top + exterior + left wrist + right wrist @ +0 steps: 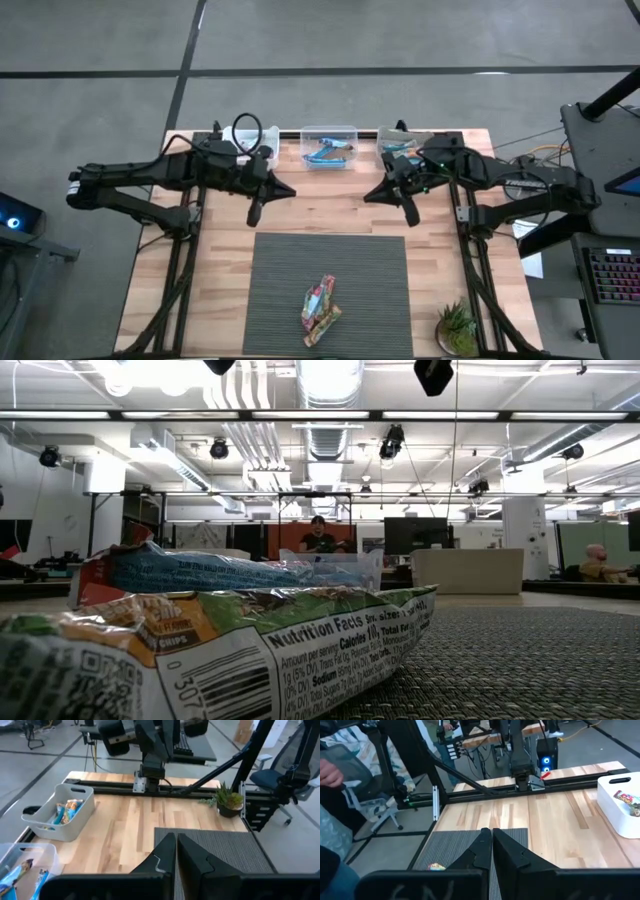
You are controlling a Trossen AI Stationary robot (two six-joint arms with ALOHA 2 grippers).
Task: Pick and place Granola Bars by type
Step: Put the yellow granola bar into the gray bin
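Wooden table [330, 205]: carrying a grey ribbed mat [380, 290] up front and three small bins along the far edge.
Bars waiting: two or three multicoloured granola bars [320, 310] are lying in a loose heap on the mat, near its front edge, touching one another.
Bars sorted: blue-wrapped bars are sitting in the clear middle bin [329, 146] and the bin beside the right arm [398, 141]; the white bin [625, 810] is holding multicoloured ones.
Left gripper [255, 213]: hanging over bare wood just behind the mat, fingers pressed together, gripping nothing.
Right gripper [411, 214]: mirroring it on the other side, fingers likewise pressed together and empty.
Step in hand: looking like a pause between picks, with only the mat's heap left.
Next move: one arm is needing to spread its fingers, reach forward over the mat and single out one bar from the heap.
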